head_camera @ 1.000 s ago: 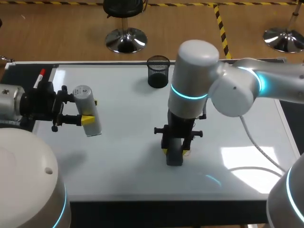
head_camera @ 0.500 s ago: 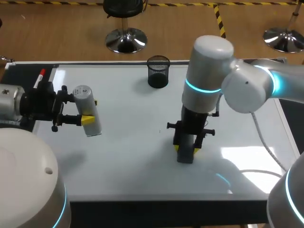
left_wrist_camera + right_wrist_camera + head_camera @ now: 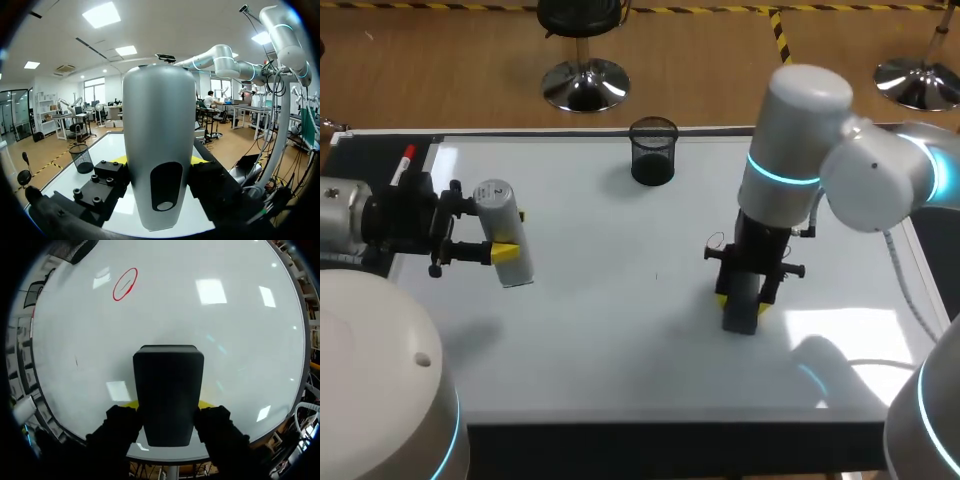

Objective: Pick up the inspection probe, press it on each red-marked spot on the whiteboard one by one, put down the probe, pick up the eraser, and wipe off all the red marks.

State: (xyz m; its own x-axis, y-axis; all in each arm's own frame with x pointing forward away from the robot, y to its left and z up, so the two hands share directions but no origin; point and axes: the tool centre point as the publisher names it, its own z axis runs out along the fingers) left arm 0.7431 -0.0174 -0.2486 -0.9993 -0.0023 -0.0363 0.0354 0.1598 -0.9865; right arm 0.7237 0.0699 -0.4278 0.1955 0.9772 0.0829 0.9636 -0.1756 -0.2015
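Right gripper clamps the eraser from both sides; left gripper grips the probe.

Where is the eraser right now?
Head view: the eraser is held in the right gripper, right of middle on the whiteboard, nearer me than the mesh cup.

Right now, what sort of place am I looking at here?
Probably a robotics test bench. A whiteboard tabletop serves as the work surface. The left claw holds a gray inspection probe, the right claw holds a dark eraser, and a red mark is drawn on the board.
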